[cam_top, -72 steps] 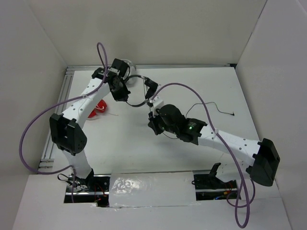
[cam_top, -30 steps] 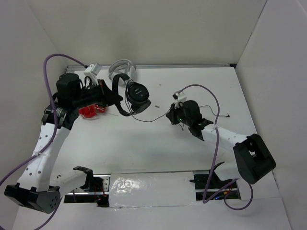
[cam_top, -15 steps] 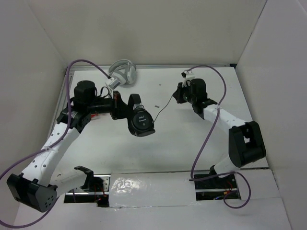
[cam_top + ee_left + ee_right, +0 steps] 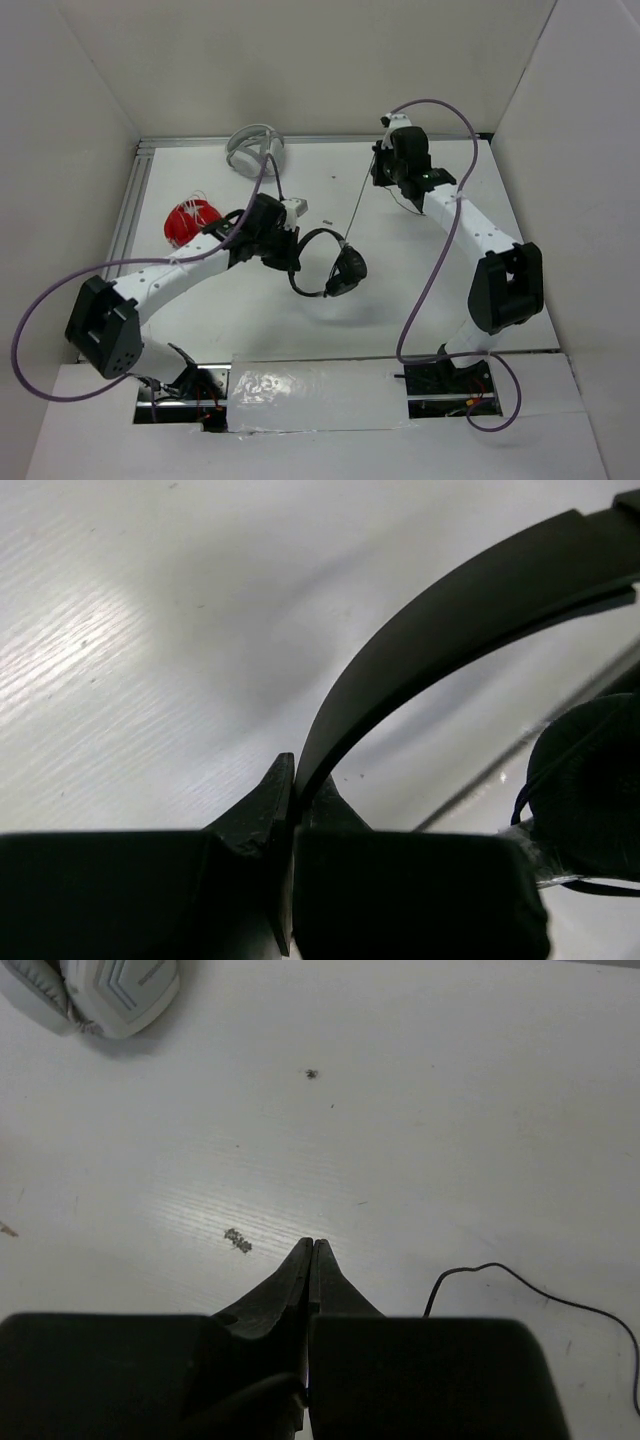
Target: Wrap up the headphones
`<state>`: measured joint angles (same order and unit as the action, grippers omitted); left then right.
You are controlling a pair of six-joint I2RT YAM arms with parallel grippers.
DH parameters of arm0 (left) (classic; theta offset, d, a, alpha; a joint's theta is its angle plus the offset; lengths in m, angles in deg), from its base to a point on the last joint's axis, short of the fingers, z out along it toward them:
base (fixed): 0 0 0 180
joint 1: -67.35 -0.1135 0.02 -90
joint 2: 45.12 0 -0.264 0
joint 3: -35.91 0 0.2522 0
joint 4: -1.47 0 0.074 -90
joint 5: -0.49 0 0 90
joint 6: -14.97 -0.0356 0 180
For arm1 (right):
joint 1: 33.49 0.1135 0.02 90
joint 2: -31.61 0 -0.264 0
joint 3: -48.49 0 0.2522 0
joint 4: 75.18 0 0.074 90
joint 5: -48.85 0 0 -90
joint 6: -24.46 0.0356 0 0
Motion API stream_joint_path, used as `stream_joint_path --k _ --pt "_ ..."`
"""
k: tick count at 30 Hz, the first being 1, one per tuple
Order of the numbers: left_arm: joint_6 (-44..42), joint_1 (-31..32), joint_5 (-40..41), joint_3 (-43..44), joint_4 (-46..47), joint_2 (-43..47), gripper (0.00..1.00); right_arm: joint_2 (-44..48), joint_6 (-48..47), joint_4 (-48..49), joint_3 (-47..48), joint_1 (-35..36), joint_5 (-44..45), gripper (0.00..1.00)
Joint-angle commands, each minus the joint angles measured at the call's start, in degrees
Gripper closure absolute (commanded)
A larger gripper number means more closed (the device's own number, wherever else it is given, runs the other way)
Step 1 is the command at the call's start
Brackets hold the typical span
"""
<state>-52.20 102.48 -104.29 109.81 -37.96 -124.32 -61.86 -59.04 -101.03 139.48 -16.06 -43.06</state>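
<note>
- left gripper (image 4: 292, 780): fingers clamped on the headband of the black headphones (image 4: 338, 272).
- right gripper (image 4: 311, 1247): fingers pressed shut, pinching the taut cable (image 4: 361, 200).
- grey-white headphones (image 4: 255, 150) and red headphones (image 4: 192, 220): back left, near each other.

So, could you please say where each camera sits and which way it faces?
Top external: above and behind, looking down; both arms show.
Left wrist: faces along the left gripper, shut on the headphones.
Right wrist: faces down at the table past the right gripper, shut on the cable.
Shared: top and right wrist show the grey-white headphones.
</note>
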Motion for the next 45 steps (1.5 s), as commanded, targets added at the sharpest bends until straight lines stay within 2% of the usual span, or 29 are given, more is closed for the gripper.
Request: stream_joint_path --k 1,5,10,12,15,19,22,25,29,32,37,42,45 --pt "4.4 1.6 12.0 5.2 -5.4 -5.6 1.00 0.9 0.4 -6.0 4.9 -0.6 5.0 1.00" --pt "9.8 2.7 22.0 11.6 -13.6 -12.8 1.00 4.0 0.2 -7.4 4.4 -0.1 4.1 1.00" --pt "16.8 2.4 27.9 18.7 -19.8 -21.8 1.00 9.1 -1.6 -8.0 0.9 5.0 8.1 1.00" --pt "18.1 2.0 28.4 22.1 -22.6 -24.8 1.00 11.2 -1.4 -8.4 -0.5 6.9 11.0 1.00" --pt "20.6 0.2 28.5 27.3 -25.5 -28.0 1.00 14.4 0.3 -9.4 -2.3 10.6 9.6 1.00" --pt "23.0 -3.9 27.6 33.7 -27.2 -30.2 1.00 18.9 3.2 -10.1 -5.6 18.1 15.2 1.00" --pt "26.1 -6.4 28.6 40.0 -31.8 -33.4 1.00 23.6 4.9 -10.3 -8.3 25.3 17.4 1.00" --pt "26.2 -8.4 27.0 44.9 -32.4 -35.2 1.00 24.7 5.9 -9.9 -10.9 31.8 17.9 1.00" --pt "29.3 -11.0 26.5 51.7 -34.9 -37.3 1.00 22.2 8.1 -10.8 -11.2 37.9 19.6 1.00" --pt "30.2 -12.0 26.2 54.3 -37.5 -37.9 1.00 19.4 9.5 -9.6 -12.5 39.3 20.0 1.00" --pt "30.6 -12.0 26.6 51.3 -36.2 -34.0 1.00 11.9 9.8 -12.9 -6.1 39.0 24.9 1.00" --pt "32.6 -11.8 27.8 49.0 -36.5 -31.1 1.00 6.8 7.5 -9.5 -5.0 39.0 18.0 1.00" --pt "32.8 -11.5 28.2 49.1 -37.2 -30.6 1.00 6.6 6.4 -6.6 -5.1 39.0 17.6 1.00"
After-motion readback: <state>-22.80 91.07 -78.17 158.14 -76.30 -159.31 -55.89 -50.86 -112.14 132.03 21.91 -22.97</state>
